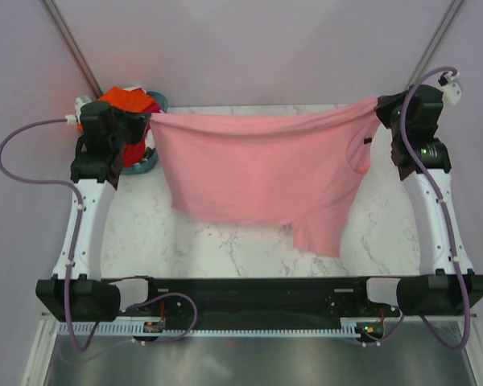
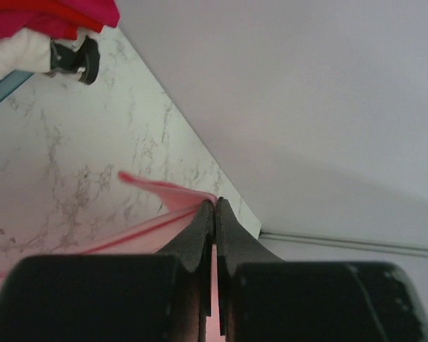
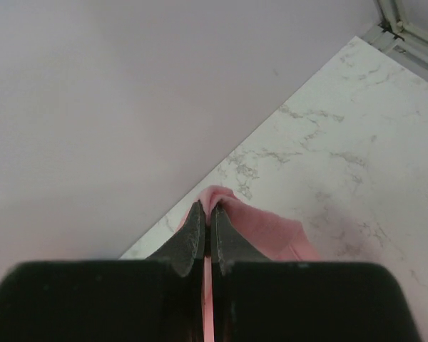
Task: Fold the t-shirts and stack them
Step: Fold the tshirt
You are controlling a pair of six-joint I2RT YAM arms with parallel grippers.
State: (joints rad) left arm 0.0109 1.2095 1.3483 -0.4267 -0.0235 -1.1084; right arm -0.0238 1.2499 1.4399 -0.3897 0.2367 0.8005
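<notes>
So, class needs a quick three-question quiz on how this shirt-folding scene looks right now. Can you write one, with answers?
1. Choose one: the pink t-shirt is A) folded flat, B) hanging stretched between the two arms, C) crumpled in a heap.
2. True or false: the right end effector is shut on the pink t-shirt's edge.
3. Fill in: the orange and red shirts are piled beside the ___ arm.

Key: 1 B; 2 true; 3 left.
</notes>
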